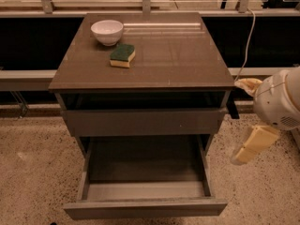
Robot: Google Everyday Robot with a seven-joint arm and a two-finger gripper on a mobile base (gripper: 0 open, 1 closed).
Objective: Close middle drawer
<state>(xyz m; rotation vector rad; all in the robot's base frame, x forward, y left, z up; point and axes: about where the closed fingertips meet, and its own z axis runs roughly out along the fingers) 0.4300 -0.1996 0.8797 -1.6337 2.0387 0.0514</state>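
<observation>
The middle drawer is pulled far out at the bottom of the grey-brown cabinet. It has a low plain front strip, lighter grey side walls and a dark, empty floor. Above it, the drawer with the taller front panel stands slightly open. My gripper, cream coloured under a white rounded arm joint, hangs to the right of the cabinet. It is higher than the open middle drawer's right side wall and apart from it, touching nothing.
A white bowl and a green and yellow sponge sit on the cabinet top. A white cable hangs behind at the right. A speckled floor surrounds the cabinet, and a dark low wall runs behind it.
</observation>
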